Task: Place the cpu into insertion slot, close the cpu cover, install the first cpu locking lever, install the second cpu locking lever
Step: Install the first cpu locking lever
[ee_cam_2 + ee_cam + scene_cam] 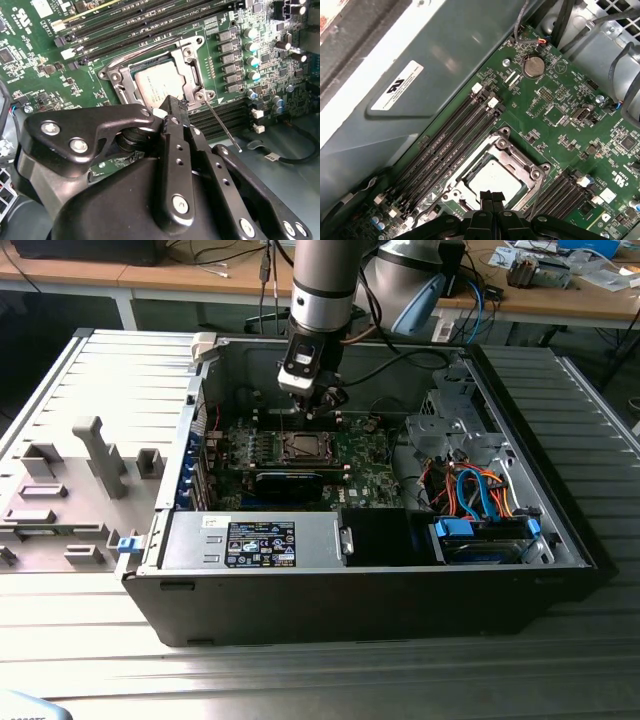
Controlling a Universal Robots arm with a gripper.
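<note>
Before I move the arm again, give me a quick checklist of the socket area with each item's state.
1. cpu seated in insertion slot: ok.
2. cpu cover down flat around the cpu: ok.
3. locking lever latched: not ok, its rod juts away from the socket.
4. other lever latched: cannot tell.
5. gripper shut, tips at the cover's edge: ok.

The cpu (157,85), a pale silver square, lies flat in the insertion slot (300,447) on the green board. The silver-grey cpu cover (190,65) lies down over it, its window framing the chip's face. 1 thin wire locking lever (222,125) angles out from a socket corner.
</note>
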